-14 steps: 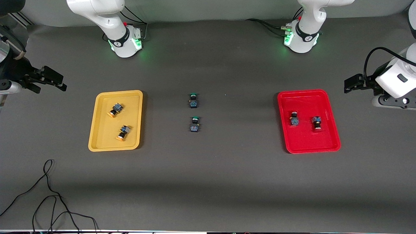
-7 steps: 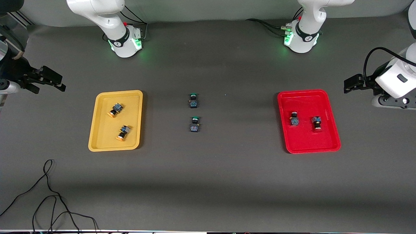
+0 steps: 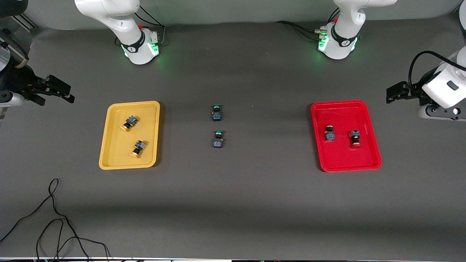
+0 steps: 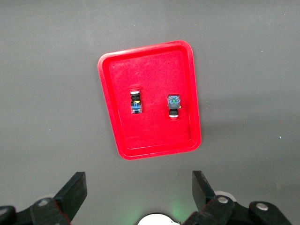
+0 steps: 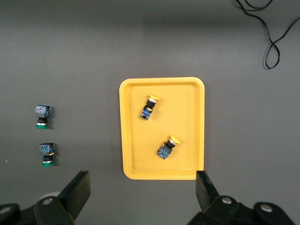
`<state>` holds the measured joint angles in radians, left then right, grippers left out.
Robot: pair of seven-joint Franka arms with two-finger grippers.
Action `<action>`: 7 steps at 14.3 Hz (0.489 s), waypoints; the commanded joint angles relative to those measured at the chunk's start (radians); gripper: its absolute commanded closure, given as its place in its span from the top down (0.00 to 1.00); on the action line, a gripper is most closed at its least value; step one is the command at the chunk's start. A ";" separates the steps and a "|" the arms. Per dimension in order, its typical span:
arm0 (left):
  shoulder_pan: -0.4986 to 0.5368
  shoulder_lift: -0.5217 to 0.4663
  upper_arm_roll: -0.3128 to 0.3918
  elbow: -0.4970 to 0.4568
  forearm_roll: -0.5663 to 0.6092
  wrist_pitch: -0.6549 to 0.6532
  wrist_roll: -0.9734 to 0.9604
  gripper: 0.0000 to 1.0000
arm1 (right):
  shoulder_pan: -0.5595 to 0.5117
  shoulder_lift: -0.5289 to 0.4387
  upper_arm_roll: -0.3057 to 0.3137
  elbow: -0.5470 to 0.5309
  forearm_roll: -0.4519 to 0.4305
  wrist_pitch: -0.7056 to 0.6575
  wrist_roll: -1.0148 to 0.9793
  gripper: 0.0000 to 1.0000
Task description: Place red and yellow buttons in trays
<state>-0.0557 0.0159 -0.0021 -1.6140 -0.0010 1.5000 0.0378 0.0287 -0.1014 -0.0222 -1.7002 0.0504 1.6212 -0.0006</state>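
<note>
Both yellow buttons sit in the yellow tray, red buttons in the red tray. Probably light, hard, best pinched by the body. Left claw and right claw hang released at the counter's ends.

Yellow buttons in yellow tray; red buttons in red tray.

No text, label, brand, number or sign can be read on anything here.
</note>
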 commanded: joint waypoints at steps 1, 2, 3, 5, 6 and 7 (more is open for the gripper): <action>-0.019 -0.031 0.014 -0.001 -0.005 -0.026 0.002 1.00 | -0.012 0.014 0.005 0.034 -0.032 -0.026 -0.022 1.00; -0.021 -0.033 0.014 -0.001 -0.005 -0.029 0.002 1.00 | -0.012 0.012 0.005 0.034 -0.032 -0.026 -0.022 1.00; -0.021 -0.033 0.014 -0.001 -0.007 -0.026 0.002 1.00 | -0.012 0.012 0.005 0.036 -0.032 -0.026 -0.024 1.00; -0.021 -0.031 0.014 -0.004 -0.007 -0.017 0.002 1.00 | -0.012 0.012 0.005 0.036 -0.032 -0.026 -0.024 1.00; -0.021 -0.031 0.014 -0.007 -0.008 -0.012 0.002 1.00 | -0.010 0.014 0.005 0.034 -0.032 -0.026 -0.022 1.00; -0.023 -0.031 0.014 -0.007 -0.008 -0.012 0.002 1.00 | -0.010 0.014 0.005 0.036 -0.032 -0.026 -0.024 1.00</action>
<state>-0.0591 -0.0005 -0.0021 -1.6142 -0.0010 1.4890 0.0382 0.0281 -0.1008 -0.0222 -1.6967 0.0335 1.6208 -0.0007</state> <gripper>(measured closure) 0.000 0.000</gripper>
